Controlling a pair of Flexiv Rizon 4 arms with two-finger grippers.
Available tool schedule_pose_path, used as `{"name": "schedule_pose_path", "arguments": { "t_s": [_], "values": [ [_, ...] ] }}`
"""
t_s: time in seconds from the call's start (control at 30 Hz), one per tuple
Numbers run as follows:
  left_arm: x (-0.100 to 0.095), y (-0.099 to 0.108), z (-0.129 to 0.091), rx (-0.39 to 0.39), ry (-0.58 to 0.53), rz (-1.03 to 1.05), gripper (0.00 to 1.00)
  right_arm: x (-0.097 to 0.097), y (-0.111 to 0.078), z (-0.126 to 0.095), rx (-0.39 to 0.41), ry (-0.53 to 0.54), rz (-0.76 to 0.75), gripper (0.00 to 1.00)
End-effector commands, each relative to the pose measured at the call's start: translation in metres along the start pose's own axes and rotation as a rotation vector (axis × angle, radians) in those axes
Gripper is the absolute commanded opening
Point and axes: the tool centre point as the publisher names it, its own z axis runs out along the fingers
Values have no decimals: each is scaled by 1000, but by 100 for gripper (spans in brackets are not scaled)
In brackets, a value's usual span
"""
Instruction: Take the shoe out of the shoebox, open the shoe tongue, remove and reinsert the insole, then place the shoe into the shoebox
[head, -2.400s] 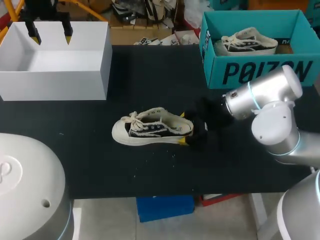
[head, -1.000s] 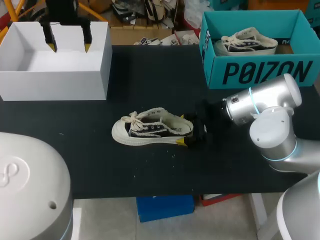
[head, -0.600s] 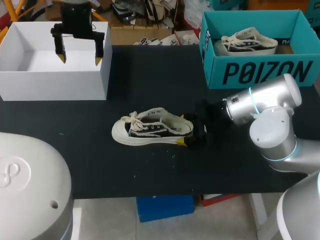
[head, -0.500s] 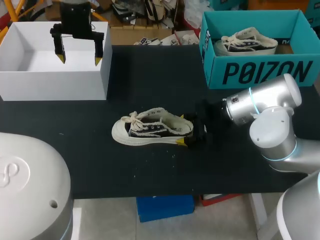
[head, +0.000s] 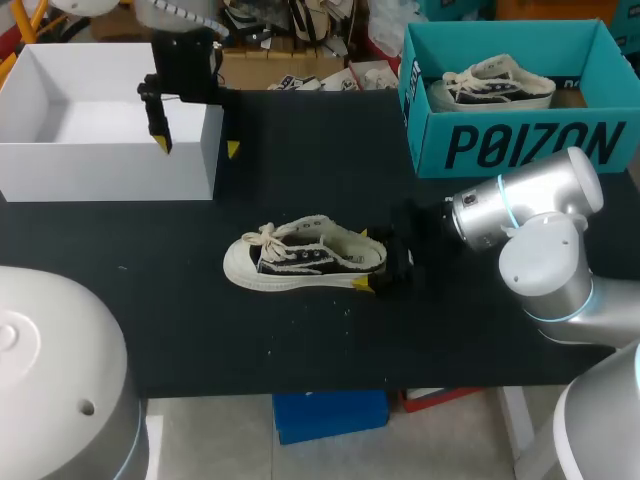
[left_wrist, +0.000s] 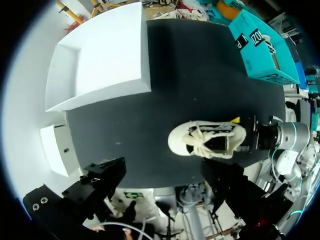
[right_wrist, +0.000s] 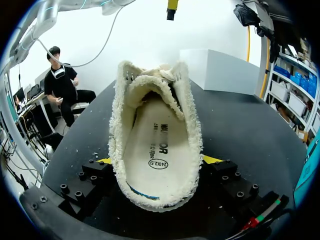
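The table (head: 300, 150) is a dark mat; its near edge lies at 6 o'clock of the working area, so moves are best directed toward 12 o'clock, where a band of bare surface shows. The white shoebox (head: 110, 165) stands at 10 o'clock of the shoe, open-topped, with upright stiff walls that a carried shoe must pass over. A teal box (head: 520, 145) at 2 o'clock holds a second shoe (head: 490, 85). The shoe (head: 300, 258) lies upright at mid-table, well apart from both boxes, toe toward 9 o'clock. It is likely light, with a soft canvas upper that yields under pressure and a firmer rubber sole and heel — the heel is the sound place to hold it. The right gripper (head: 364, 258) is at 3 o'clock of the shoe, its fingers pressed against the heel from both sides. The left gripper (head: 196, 146) hangs at the white shoebox's right wall with fingers spread, carrying nothing. The tongue (right_wrist: 150, 85) is floppy and fleece-edged; lift it near the laces (head: 265, 235). The insole (right_wrist: 155, 145) lies flat inside, thin and probably flexible; pinch it at the heel end.
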Motion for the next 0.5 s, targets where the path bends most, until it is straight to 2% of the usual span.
{"name": "schedule_pose_path", "arguments": {
  "t_s": [0.03,0.3,0.5],
  "values": [
    [26,-6,16,-28,-17,-6,100,2,-3,4,2,-2,1,0],
    [65,2,35,-93,-59,-13,100,2,-3,4,2,-2,1,0],
    [84,10,48,-140,-112,-63,100,2,-3,4,2,-2,1,0]
  ]
}}
